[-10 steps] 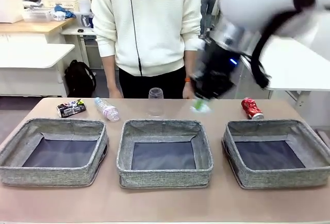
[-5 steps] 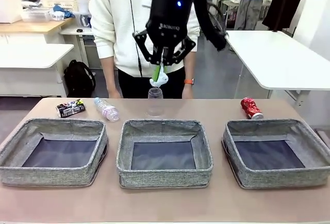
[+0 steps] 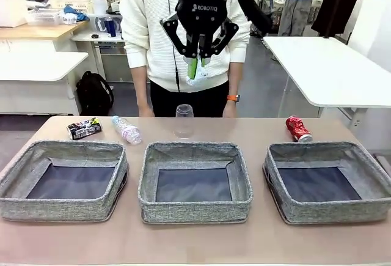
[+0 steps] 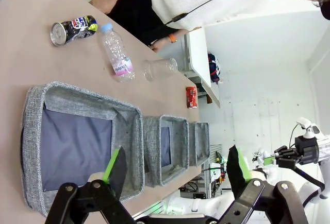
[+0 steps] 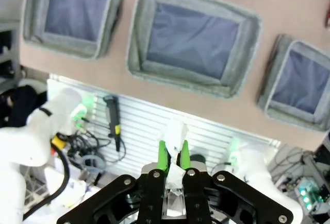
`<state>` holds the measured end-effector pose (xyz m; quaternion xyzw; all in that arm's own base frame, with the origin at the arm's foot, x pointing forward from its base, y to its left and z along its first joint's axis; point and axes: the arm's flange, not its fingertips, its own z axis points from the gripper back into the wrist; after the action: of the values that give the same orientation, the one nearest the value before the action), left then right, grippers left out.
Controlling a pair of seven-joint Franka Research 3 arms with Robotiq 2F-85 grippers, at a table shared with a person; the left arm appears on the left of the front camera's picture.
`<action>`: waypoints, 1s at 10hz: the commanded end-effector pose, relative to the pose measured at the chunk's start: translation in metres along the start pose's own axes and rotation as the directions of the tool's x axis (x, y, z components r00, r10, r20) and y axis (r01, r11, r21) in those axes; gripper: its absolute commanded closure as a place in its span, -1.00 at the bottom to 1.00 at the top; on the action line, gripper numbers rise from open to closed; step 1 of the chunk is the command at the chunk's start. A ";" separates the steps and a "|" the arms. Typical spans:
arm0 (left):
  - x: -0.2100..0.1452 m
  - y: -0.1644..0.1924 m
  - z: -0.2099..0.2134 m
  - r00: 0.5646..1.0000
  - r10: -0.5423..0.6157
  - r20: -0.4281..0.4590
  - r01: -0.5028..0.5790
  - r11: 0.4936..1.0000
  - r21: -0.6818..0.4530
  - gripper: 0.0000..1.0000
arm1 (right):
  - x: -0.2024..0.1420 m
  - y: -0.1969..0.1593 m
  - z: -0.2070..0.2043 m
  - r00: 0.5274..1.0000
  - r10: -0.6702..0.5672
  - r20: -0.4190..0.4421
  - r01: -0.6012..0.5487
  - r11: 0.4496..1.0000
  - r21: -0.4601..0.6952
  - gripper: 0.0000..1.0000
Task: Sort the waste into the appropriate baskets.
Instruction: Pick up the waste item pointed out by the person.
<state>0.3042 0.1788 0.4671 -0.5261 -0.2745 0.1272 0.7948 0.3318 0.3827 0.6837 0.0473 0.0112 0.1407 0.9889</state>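
Note:
High over the table's middle, my right gripper (image 3: pixel 197 69) is shut on a crumpled white paper ball (image 3: pixel 199 76), above the clear plastic cup (image 3: pixel 184 119). In the right wrist view the paper ball (image 5: pixel 174 130) sits between the pads of the right gripper (image 5: pixel 173 154), the middle basket (image 5: pixel 180 77) far below. Three grey baskets stand in a row: left (image 3: pixel 61 208), middle (image 3: pixel 195 210), right (image 3: pixel 333 211). Behind them lie a black can (image 3: pixel 84 128), a bottle (image 3: pixel 126 129) and a red can (image 3: pixel 299 128). My left gripper (image 4: pixel 175 165) is open, off beyond the left basket (image 4: pixel 82 100).
A person in a white sweater (image 3: pixel 159 27) stands at the table's far edge, hands (image 3: pixel 231 106) low behind it. Bare tabletop (image 3: pixel 195 241) runs along the front of the baskets. A white table (image 3: pixel 324 64) stands to the back right.
My right arm has swung from the right side to the middle and risen, carrying the paper ball with it. The person has shifted slightly to the right.

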 end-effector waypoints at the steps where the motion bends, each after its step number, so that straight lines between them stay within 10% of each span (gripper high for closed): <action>1: 0.000 -0.001 -0.001 1.000 -0.019 0.010 0.019 1.000 -0.018 -1.00 | 0.000 0.008 0.020 0.999 -0.029 0.029 0.030 0.999 -0.023 0.82; 10: 0.000 -0.001 -0.001 1.000 -0.019 0.010 0.019 1.000 -0.018 -1.00 | -0.003 0.005 0.044 0.996 -0.015 0.090 0.015 1.000 0.009 0.82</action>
<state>0.3041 0.1788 0.4671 -0.5263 -0.2746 0.1273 0.7946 0.3312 0.3852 0.7288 0.0553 -0.0356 0.1228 0.9902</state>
